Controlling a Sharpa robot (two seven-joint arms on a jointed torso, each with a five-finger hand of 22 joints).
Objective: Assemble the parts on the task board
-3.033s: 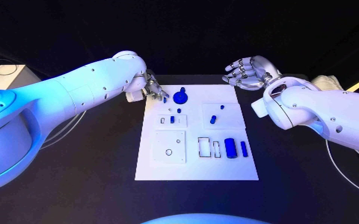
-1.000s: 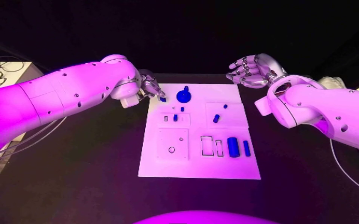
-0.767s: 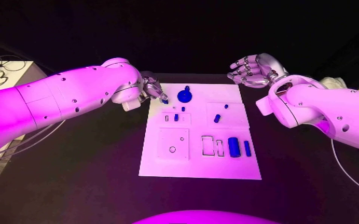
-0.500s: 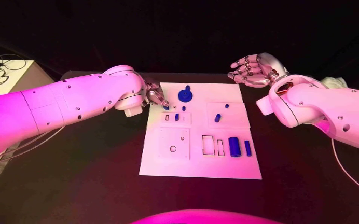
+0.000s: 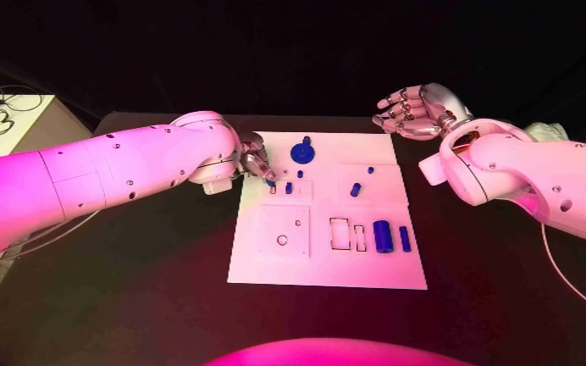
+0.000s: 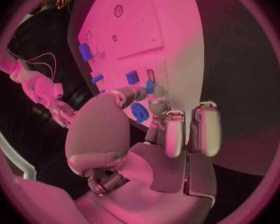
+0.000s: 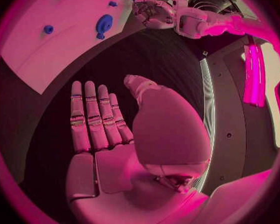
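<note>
I have the left silver many-fingered hand (image 5: pixel 254 161) at the far left edge of the flat white rectangular task board (image 5: pixel 328 268), its thumb and a fingertip pinching a small blue plastic part (image 6: pixel 150 86) just over the board's surface. Beside that hand, farther in on the board, stands a round blue knob-like part (image 5: pixel 301 152). Two upright blue oblong parts (image 5: pixel 391 236) sit near the board's right edge. My right silver many-fingered hand (image 5: pixel 415 113) hangs off the board's far right corner, well apart from it, grasping nothing, its fingers (image 7: pixel 93 117) partly curled and close together.
</note>
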